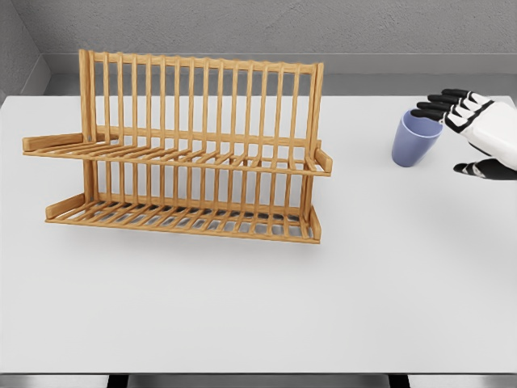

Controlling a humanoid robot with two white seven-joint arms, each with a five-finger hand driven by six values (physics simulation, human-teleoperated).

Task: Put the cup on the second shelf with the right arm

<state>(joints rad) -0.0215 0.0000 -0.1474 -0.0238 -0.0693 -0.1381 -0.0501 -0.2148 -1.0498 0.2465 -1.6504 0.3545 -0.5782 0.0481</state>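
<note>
right hand (477, 133) in from right edge, fingers spread, holding nothing, fingertips at rim of upright blue cup (415, 139); wooden rack (182, 153) well left; white table (258, 307)

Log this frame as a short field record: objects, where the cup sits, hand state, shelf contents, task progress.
objects: purple cup, wooden two-tier rack, white table
cup: upright on the table, right of the rack
right robot hand: fingers spread, at the cup's rim, no grasp closed yet
left robot hand: not in view
rack shelves: both hold nothing
progress: cup not yet lifted
</note>
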